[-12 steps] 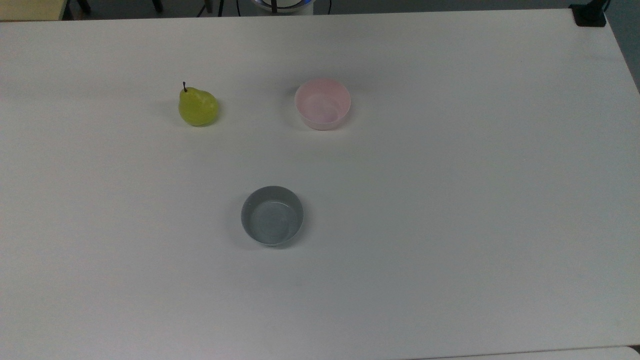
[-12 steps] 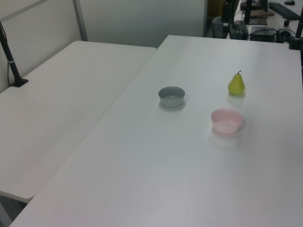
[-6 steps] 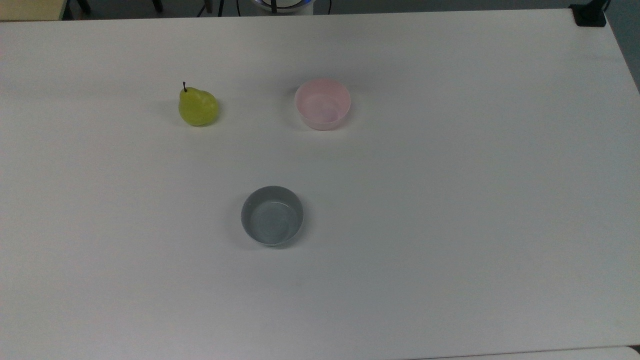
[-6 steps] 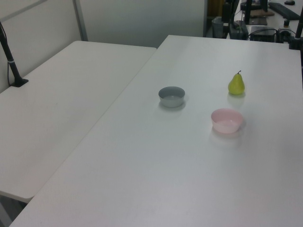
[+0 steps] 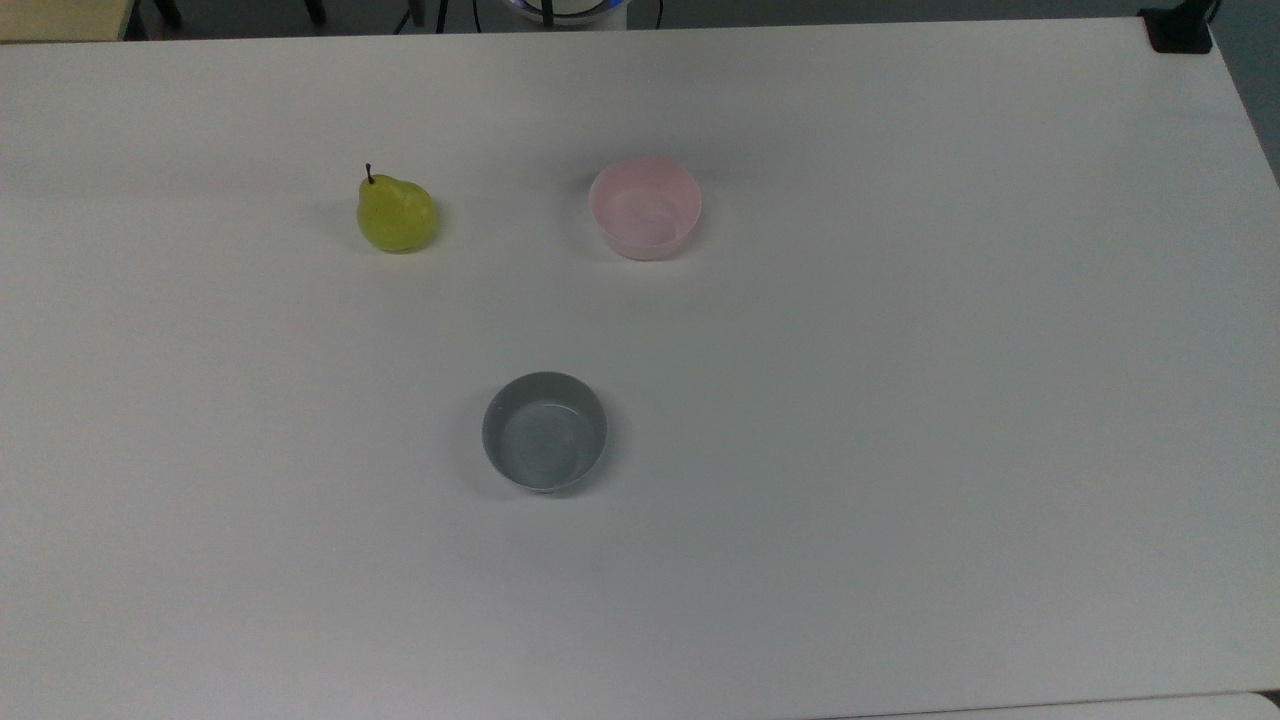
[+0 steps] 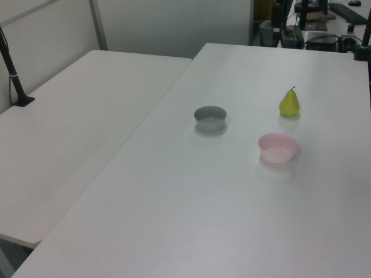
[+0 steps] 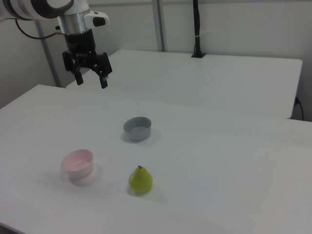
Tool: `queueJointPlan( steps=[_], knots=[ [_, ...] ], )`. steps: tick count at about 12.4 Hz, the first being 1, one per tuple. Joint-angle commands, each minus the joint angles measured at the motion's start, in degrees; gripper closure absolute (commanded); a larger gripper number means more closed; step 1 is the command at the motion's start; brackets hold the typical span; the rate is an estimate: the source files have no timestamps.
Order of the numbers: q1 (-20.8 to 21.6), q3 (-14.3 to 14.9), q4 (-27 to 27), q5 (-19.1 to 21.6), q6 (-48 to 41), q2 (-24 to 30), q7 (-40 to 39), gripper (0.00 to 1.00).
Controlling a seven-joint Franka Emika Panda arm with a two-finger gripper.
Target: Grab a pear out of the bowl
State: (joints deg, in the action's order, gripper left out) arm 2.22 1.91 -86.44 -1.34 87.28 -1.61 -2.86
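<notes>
The yellow-green pear [image 5: 397,213] [image 6: 289,103] [image 7: 140,180] stands upright on the white table, outside both bowls. The pale pink bowl [image 5: 645,207] [image 6: 277,147] [image 7: 77,164] sits empty to the pear's right in the top view. In the right view my gripper [image 7: 91,81] hangs high above the table, up and behind the pink bowl, open with nothing between its fingers.
An empty grey-blue bowl [image 5: 545,431] [image 6: 210,118] [image 7: 137,128] sits nearer the table's middle. A second white table [image 6: 75,133] adjoins on the left view's left, with a black post [image 6: 14,75] on it. A black clamp [image 5: 1180,28] sits at the table's far right corner in the top view.
</notes>
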Motion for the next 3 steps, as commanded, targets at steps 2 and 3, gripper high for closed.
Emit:
queueJointPlan(
  steps=[2,3],
  knots=[
    [-0.64,-0.68,-0.92,-0.07,-0.98,0.46,0.83,0.0],
    [-0.81,-0.68,-0.92,-0.07,-0.98,0.46,0.83,0.0]
  ],
)
